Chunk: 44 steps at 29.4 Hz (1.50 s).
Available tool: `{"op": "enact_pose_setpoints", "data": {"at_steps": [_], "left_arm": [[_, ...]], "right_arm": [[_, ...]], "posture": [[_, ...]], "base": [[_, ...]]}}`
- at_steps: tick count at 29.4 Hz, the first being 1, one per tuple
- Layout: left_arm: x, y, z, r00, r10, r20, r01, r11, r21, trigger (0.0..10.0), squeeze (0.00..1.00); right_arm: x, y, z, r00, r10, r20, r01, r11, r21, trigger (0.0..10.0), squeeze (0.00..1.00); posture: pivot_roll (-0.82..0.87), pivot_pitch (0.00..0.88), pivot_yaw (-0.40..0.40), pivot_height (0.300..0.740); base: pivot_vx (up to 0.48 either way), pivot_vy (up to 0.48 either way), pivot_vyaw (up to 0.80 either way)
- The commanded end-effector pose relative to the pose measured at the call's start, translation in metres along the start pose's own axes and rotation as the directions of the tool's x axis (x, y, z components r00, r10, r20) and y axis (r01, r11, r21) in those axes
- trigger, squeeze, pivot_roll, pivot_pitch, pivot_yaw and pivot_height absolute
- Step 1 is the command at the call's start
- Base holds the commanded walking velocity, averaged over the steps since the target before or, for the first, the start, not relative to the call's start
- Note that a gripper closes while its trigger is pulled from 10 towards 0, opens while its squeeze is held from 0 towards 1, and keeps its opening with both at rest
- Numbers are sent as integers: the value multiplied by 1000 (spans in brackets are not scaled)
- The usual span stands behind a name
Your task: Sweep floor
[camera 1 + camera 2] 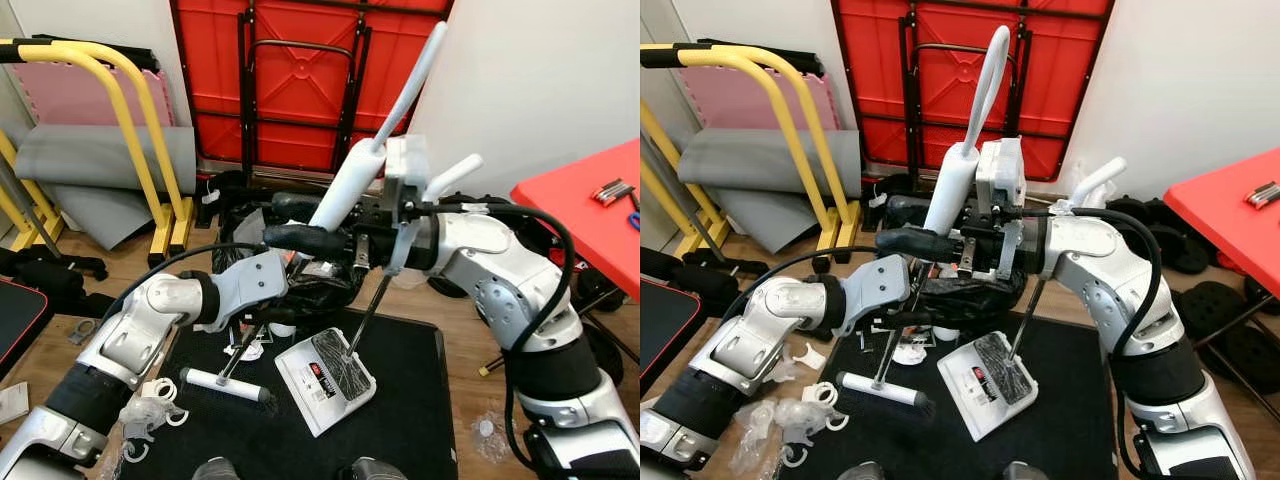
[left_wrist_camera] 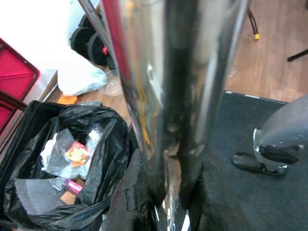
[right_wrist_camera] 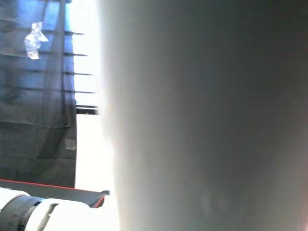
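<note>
Scraps nearest me: clear plastic bits (image 1: 150, 410) lie on the wood floor at the near left edge of the black mat (image 1: 420, 400), just beside my left forearm.
Left gripper (image 1: 280, 300): my fingers are pressed around the metal pole of the broom (image 1: 235, 365); in the left wrist view that pole (image 2: 168, 96) runs straight out between them, so I am pinching it.
Broom: its pole slants down and toward me from my left fingers to the white brush head (image 1: 222, 385), which rests on the mat, its long axis lying across my front.
Right gripper (image 1: 392, 215): it sits just beside my left gripper, around the white handle (image 1: 350, 190) of the broom; the right wrist view is blurred by the handle close up, so I cannot tell how my fingers stand.
Dustpan: the white pan (image 1: 325, 378) lies on the mat, just right of the brush head, on a thin rod that rises past my right gripper.
Key relation: brush head and pan are near but apart, brush on the left, pan on the right; I judge the sweep must run rightward into the pan.
Trash bag: the black bag (image 2: 57, 159) stands open beyond the mat, behind both grippers, with wrappers inside.
</note>
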<state>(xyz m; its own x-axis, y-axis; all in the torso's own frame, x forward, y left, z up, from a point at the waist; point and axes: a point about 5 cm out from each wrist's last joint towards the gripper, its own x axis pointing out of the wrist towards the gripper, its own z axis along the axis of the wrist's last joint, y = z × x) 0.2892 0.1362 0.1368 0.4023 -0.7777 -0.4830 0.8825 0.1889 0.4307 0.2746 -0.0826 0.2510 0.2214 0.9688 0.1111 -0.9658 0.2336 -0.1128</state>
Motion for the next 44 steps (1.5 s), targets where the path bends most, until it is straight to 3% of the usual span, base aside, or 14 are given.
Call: {"op": "enact_pose_setpoints", "data": {"at_steps": [1, 14, 15, 16, 17, 27, 30, 34, 39, 44], "left_arm": [[7, -3, 12, 999, -36, 22, 33, 995, 99, 10000, 0], [8, -3, 12, 999, -40, 19, 38, 994, 103, 10000, 0], [8, -3, 12, 999, -40, 19, 38, 994, 104, 10000, 0], [8, -3, 12, 999, -40, 19, 38, 994, 104, 10000, 0], [9, -3, 12, 999, -40, 19, 38, 994, 104, 10000, 0], [10, -3, 11, 999, -33, 21, 31, 994, 103, 10000, 0], [10, -3, 11, 999, -30, 22, 28, 994, 104, 10000, 0], [8, -1, 11, 1000, -16, 22, 14, 994, 104, 10000, 0], [6, 2, 10, 1000, -5, 18, 3, 995, 102, 10000, 0], [4, 4, 9, 1000, 2, 16, -4, 995, 104, 10000, 0]], "right_arm": [[-8, -10, 6, 997, -79, 22, 79, 997, -15, 10000, 976], [-12, -2, 19, 1000, -20, -2, 20, 999, -50, 10000, 1000], [-11, 0, 19, 1000, -12, -15, 11, 998, -54, 10000, 824], [-11, 0, 19, 1000, -12, -15, 11, 998, -54, 10000, 824], [-10, 2, 20, 999, -5, -32, 3, 998, -60, 10000, 0], [-2, 14, 29, 998, 37, -49, -40, 996, -79, 10000, 0], [-7, 9, 26, 999, -11, -52, 7, 997, -75, 10000, 0], [-28, -24, 13, 955, -278, -99, 274, 960, -56, 10000, 0], [-38, -31, 5, 932, -341, -127, 339, 940, -36, 10000, 0], [-38, -25, 3, 945, -306, -112, 307, 952, -12, 10000, 0]], "posture": [[-132, 43, -99, 740], [-135, 43, -98, 740], [-135, 43, -97, 740], [-135, 43, -97, 740], [-137, 43, -97, 740], [-137, 43, -99, 740], [-137, 43, -100, 740], [-134, 45, -101, 740], [-134, 47, -100, 740], [-135, 50, -96, 740]], "base": [[0, 0, 0], [0, 0, 0], [0, 0, 0], [0, 0, 0], [0, 0, 0], [0, 0, 0], [0, 0, 0], [0, 0, 0], [0, 0, 0], [0, 0, 0]]}}
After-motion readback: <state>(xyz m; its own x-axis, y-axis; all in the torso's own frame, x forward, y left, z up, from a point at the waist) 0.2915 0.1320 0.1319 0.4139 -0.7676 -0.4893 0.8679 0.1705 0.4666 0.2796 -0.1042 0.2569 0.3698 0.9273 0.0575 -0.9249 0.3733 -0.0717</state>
